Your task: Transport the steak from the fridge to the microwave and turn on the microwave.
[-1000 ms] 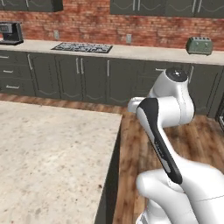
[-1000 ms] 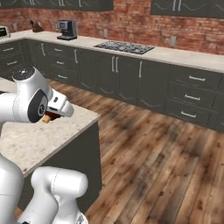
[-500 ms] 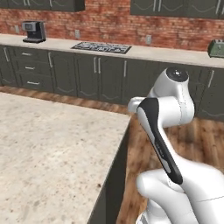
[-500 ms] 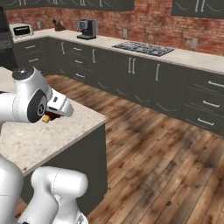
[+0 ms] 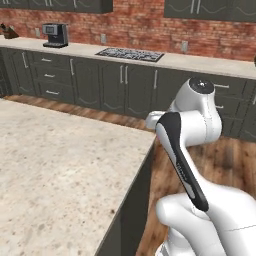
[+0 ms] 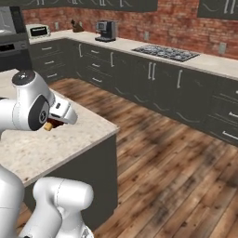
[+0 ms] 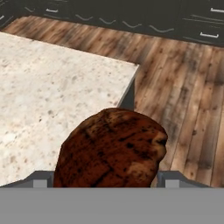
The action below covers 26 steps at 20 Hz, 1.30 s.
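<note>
The steak (image 7: 111, 148), a dark reddish-brown lumpy piece, sits between the two finger tips of the gripper (image 7: 105, 179) in the hand view, one tip showing at each side of it; the gripper is clamped on it. In the right base view a small brown part of it (image 6: 50, 124) shows under the white hand, above the island counter. The island counter (image 5: 55, 175) is pale speckled stone on a dark base, with a squared corner facing the wood plank floor (image 6: 176, 172). Along the far red brick wall (image 5: 140, 27) runs a row of dark cabinets (image 5: 100, 82) under a light worktop, carrying a black cooktop (image 5: 130, 54), a coffee machine (image 5: 56, 35) and, in the right base view, a small silver toaster oven (image 6: 38, 30).
</note>
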Tool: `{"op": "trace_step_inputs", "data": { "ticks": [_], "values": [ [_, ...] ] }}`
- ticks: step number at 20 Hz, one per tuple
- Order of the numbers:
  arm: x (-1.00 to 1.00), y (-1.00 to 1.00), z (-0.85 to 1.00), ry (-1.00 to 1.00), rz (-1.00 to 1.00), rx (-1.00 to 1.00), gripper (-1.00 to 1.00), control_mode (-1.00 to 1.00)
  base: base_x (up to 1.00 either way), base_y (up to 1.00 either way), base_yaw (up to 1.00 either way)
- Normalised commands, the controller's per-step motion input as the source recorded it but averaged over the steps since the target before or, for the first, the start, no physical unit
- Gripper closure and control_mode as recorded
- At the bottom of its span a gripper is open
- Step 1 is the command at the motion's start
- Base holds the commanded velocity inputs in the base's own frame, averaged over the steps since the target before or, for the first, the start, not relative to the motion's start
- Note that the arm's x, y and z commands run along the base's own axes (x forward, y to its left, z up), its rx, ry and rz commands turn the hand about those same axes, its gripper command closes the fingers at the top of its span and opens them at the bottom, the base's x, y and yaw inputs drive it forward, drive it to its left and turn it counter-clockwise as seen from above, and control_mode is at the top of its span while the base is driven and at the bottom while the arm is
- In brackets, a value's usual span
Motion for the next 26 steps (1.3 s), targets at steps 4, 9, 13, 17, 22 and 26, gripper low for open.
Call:
{"op": "trace_step_inputs", "data": {
  "ticks": [4, 9, 13, 17, 22, 26],
  "values": [
    [0.0, 0.0, 0.0, 0.0, 0.0, 0.0, 1.0, 1.0, 0.36, -0.66, 0.05],
    [0.0, 0.0, 0.0, 0.0, 0.0, 0.0, 1.0, 1.0, 0.22, -0.69, 0.07],
    [0.0, 0.0, 0.0, 0.0, 0.0, 0.0, 1.0, 1.0, -0.03, -0.67, 0.21],
    [0.0, 0.0, 0.0, 0.0, 0.0, 0.0, 1.0, 1.0, 0.12, -0.65, 0.16],
    [0.0, 0.0, 0.0, 0.0, 0.0, 0.0, 1.0, 1.0, 0.29, -0.58, 0.16],
    [0.0, 0.0, 0.0, 0.0, 0.0, 0.0, 1.0, 1.0, 0.31, -0.58, 0.16]
  ]
}}
